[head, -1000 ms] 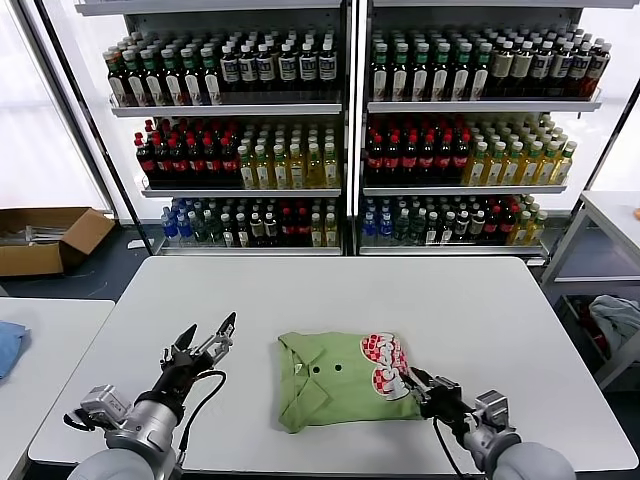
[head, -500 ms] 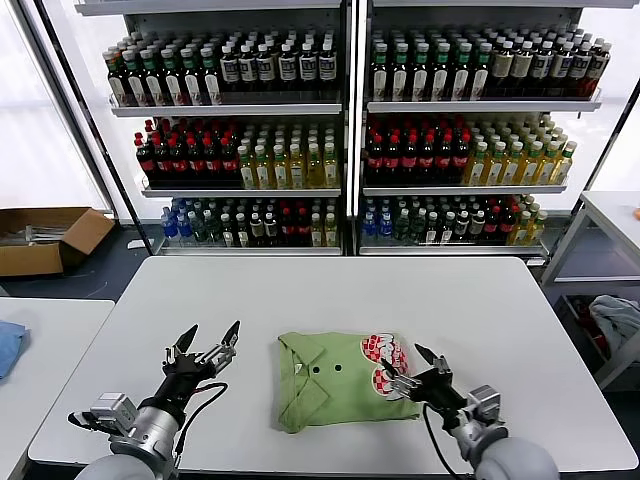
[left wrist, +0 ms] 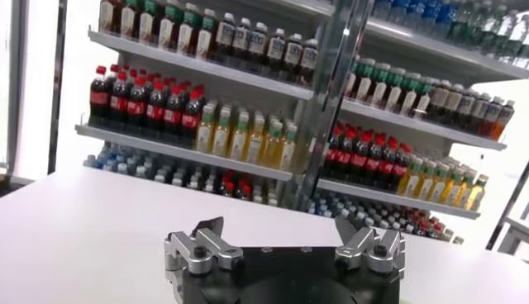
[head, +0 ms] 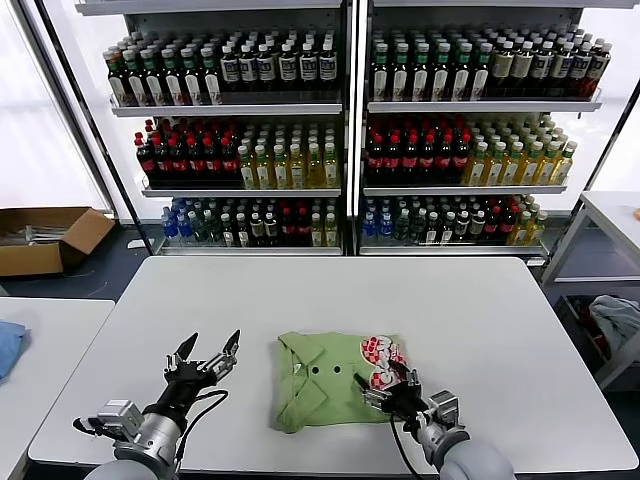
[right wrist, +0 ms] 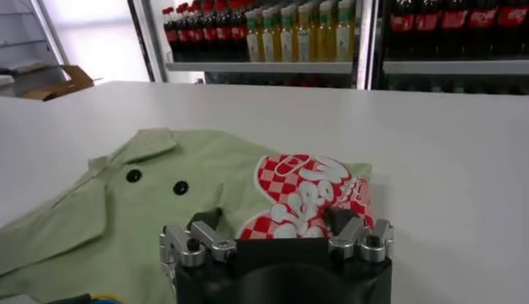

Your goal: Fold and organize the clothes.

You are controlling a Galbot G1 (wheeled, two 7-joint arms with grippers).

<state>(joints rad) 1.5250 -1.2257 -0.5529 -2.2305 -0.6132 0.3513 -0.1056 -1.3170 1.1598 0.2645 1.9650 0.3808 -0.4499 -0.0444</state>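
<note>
Shirt [head: 338, 387], folded, on table [head: 480, 310], long axis left-right, collar toward robot's left. Right gripper [head: 388, 389], fingers apart, over its logo edge, possibly touching. Left gripper [head: 208, 352], fingers apart, beside shirt.

Silver-knuckled black tools [head: 204, 361], grey arms, black cables

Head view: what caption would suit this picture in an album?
Right gripper open over the folded green polo shirt; left gripper open beside it.
</note>
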